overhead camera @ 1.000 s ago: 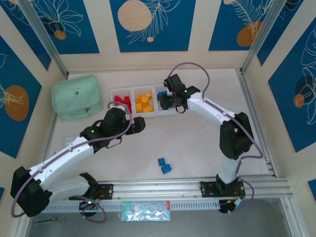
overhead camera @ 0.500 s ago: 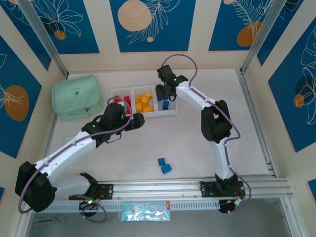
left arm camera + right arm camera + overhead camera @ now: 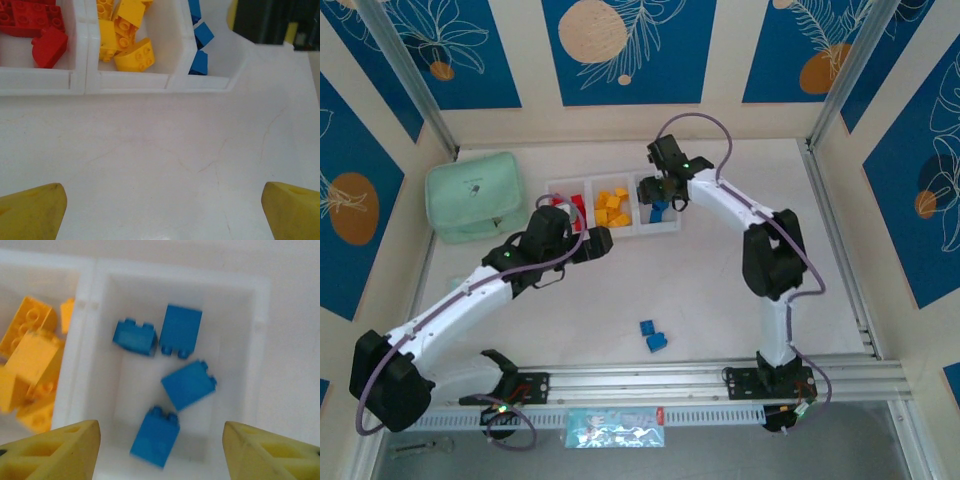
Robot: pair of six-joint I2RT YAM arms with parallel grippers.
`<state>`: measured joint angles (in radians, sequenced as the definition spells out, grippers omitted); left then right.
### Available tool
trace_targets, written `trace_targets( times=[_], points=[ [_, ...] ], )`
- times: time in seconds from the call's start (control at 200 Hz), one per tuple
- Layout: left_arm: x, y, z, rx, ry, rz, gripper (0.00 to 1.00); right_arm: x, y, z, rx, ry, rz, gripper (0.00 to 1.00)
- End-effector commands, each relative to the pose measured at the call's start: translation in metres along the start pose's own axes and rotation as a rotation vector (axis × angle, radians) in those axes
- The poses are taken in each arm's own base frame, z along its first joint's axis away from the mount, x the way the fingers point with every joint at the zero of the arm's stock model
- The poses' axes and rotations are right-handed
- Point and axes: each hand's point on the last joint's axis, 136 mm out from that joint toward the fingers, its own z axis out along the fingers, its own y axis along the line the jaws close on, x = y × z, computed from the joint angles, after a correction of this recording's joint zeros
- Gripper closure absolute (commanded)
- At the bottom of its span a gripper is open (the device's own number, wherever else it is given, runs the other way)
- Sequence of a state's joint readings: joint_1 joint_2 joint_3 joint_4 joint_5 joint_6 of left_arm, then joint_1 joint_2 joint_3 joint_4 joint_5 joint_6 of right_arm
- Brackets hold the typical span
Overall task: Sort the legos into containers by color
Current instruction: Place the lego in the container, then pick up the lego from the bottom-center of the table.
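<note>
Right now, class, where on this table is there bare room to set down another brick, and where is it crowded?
Bare table lies between the tray and the two loose blue bricks, and right of the tray. Crowded: the tray itself, left tool at its front, right tool over the blue compartment.

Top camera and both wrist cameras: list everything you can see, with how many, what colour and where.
tray: one, white, three compartments, far middle of the table
red legos: several, red, left compartment
yellow-orange legos: several, yellow-orange, middle compartment
blue legos: four, blue, right compartment
loose legos: two, blue, side by side on the table near the arm bases
pouch: one, mint green, left of the tray
table: one, white
left gripper: yellow fingers, open, over bare table in front of the tray
right gripper: yellow fingers, open, above the right compartment
</note>
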<state>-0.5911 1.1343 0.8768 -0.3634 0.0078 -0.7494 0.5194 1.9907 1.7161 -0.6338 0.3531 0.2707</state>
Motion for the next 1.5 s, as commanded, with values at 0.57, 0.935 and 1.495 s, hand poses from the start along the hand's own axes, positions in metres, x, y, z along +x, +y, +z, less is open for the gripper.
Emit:
trace_targets(
  times=[0.57,0.935,1.495],
  points=[
    [0.089,0.014,-0.021,0.009,0.157,0.012,0.01,0.198,0.063,-0.088,-0.128,0.312,-0.074,0.23],
    [0.11,0.044,-0.025,-0.037,0.132,-0.067,0.01,0.282,0.099,-0.08,-0.14,0.462,-0.09,0.28],
    [0.113,0.054,-0.024,-0.063,0.119,-0.076,0.01,0.318,0.112,-0.05,-0.077,0.525,-0.128,0.49]
  ],
)
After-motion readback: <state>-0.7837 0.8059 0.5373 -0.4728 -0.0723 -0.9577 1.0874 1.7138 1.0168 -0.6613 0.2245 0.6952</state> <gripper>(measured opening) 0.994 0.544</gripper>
